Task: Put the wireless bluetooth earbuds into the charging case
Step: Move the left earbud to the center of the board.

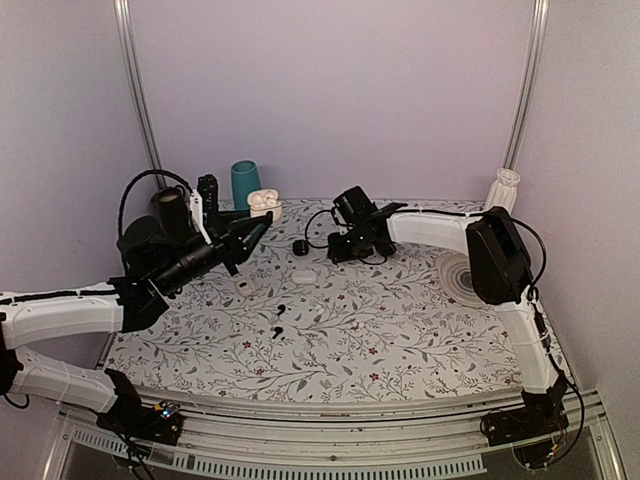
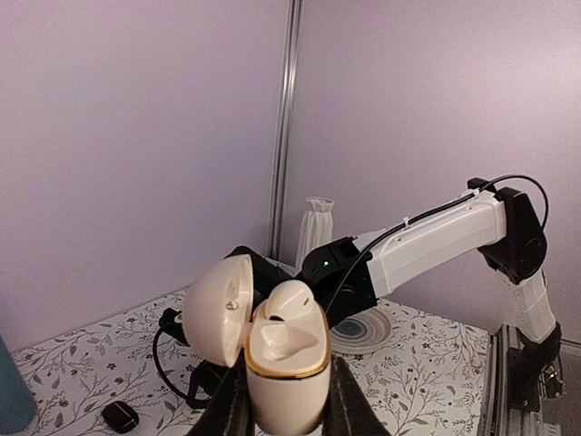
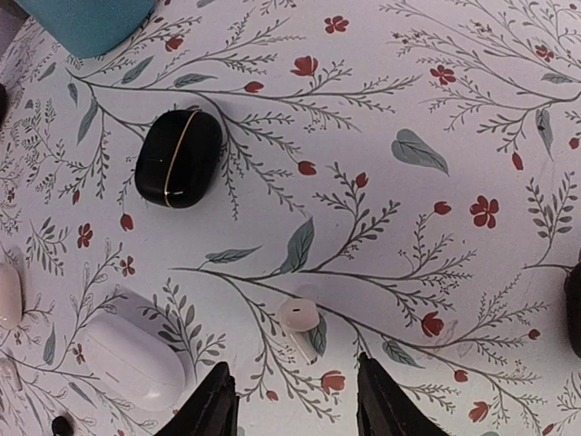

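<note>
My left wrist view shows what the overhead cannot: my left gripper [image 2: 289, 409] is clenched on the charging case [image 2: 286, 363], upright at bottom centre, lid swung open to the left, one white earbud [image 2: 291, 303] sitting in a hollow. Overhead the case is just a pale speck at upper left, beside the teal cylinder [image 1: 245, 182]. Only my right wrist view shows the loose earbud [image 3: 300, 322] lying on the flowered cloth [image 3: 436, 109], just above my right gripper [image 3: 295, 404], whose jaws stand apart, holding nothing. A black case [image 3: 179, 159] lies upper left, a closed white case [image 3: 136, 359] lower left of that frame
</note>
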You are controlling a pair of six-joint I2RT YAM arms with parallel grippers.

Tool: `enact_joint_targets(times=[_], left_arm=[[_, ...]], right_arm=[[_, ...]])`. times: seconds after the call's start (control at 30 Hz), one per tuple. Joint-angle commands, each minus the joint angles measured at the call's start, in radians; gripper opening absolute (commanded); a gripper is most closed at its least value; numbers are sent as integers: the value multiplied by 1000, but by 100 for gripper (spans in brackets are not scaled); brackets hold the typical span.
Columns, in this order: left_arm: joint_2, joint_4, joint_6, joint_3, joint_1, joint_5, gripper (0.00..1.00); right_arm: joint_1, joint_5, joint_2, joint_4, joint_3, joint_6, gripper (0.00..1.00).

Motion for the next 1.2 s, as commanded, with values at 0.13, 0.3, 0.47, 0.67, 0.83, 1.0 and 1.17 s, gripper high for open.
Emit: enact_joint_targets(times=[0.13, 0.3, 0.47, 0.67, 0.83, 1.0, 1.17], left_arm=[[-23, 1, 5, 18, 6, -6, 0], [-29, -9, 5, 20, 7, -7, 0], [-40, -27, 5, 24, 7, -15, 0], [-31, -79, -13, 47, 7, -20, 0], [-35, -89, -43, 41, 7, -34, 0], [-50, -89, -46, 44, 7, -38, 0], [-53, -110, -34, 58, 7, -33, 0]], right_arm=[[0, 18, 147, -71, 163, -30, 44], [-1, 61, 190, -60, 215, -35, 42], [1, 67, 217, -64, 232, -63, 41], [20, 125, 230, -128, 231, -114, 40], [25, 168, 227, -155, 218, -139, 38], [21, 140, 214, -129, 194, -146, 33], [14, 69, 197, -96, 149, -115, 26]])
